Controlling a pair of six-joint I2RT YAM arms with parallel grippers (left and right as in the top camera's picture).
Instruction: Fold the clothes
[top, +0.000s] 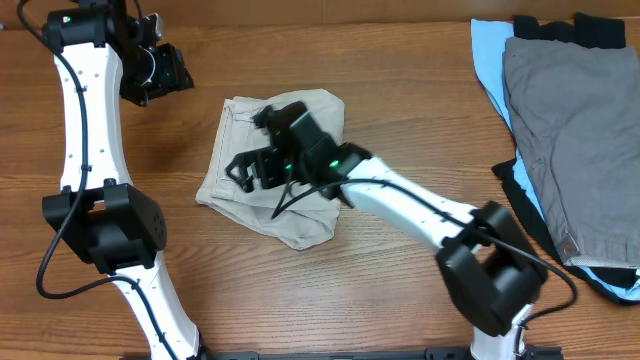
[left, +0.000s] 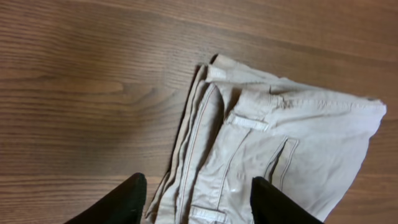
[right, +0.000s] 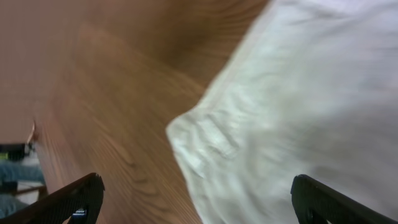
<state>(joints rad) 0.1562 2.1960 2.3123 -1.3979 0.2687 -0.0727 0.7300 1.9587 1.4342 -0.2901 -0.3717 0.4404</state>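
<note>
Shorts (top: 300, 222) lie bundled, part-folded, mid surface (top: 400, 80). Your right tool (top: 252, 150) hangs wide open just above them, gripping nothing; your left tool (top: 165, 70), parted and empty, sits well aside. Next, I reckon: regrip an edge and fold.

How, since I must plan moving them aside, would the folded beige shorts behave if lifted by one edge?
Probably floppy: the beige shorts lie in soft wrinkled layers, so lifted by one edge they would likely sag and unfold. Likely light, being thin cloth. Pushed across the wooden table, they may bunch rather than slide.
</note>
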